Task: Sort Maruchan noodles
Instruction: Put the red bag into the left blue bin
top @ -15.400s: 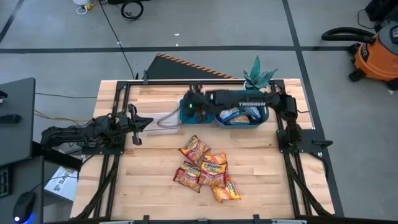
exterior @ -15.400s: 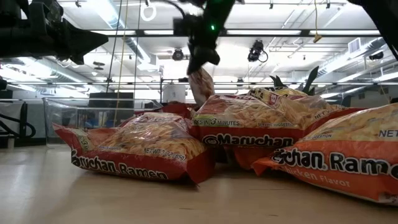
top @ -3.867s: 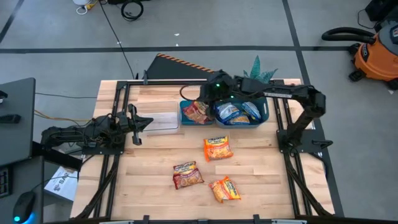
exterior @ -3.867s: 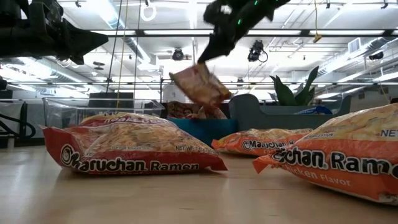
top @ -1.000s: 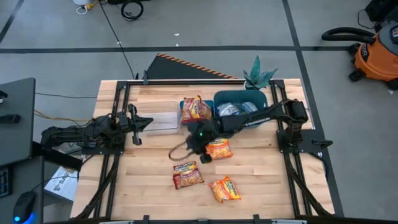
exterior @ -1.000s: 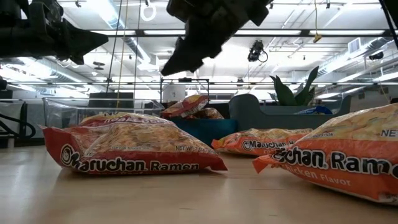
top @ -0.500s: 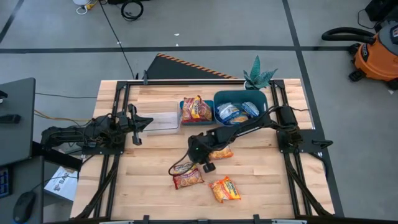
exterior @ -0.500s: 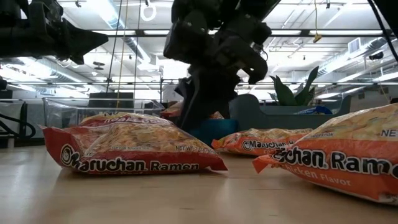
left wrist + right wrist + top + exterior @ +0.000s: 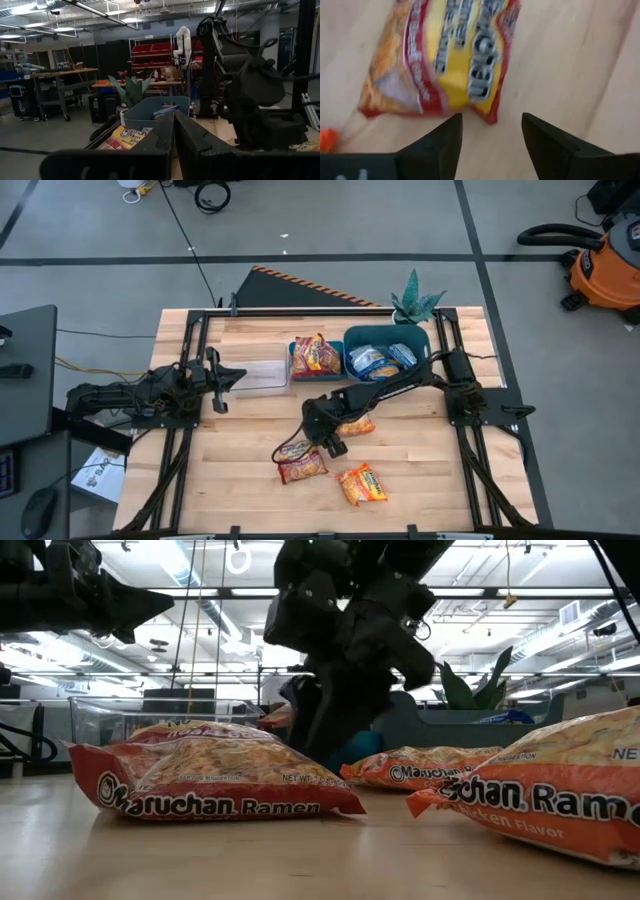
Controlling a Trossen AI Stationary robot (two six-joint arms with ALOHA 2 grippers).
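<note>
your right gripper [image 9: 308, 444] has dropped lower over the red-orange crinkly ramen packet [image 9: 301, 461], fingers spread; left gripper [image 9: 226, 377] stays pressed together at the table's [image 9: 420, 460] left edge

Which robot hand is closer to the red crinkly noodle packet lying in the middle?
Right. The right gripper hangs open just over the red crinkly noodle packet; the left gripper waits shut far off.

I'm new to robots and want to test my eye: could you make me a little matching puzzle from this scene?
Things:
1. red packet
2. right gripper
3. left gripper
4. blue-silver packets

Places or states:
a. in the larger blue bin
b. open, over a packet
c. on the table, below the right gripper
d. by the table's left side, waiting

Pairs: 1-c, 2-b, 3-d, 4-a
</note>
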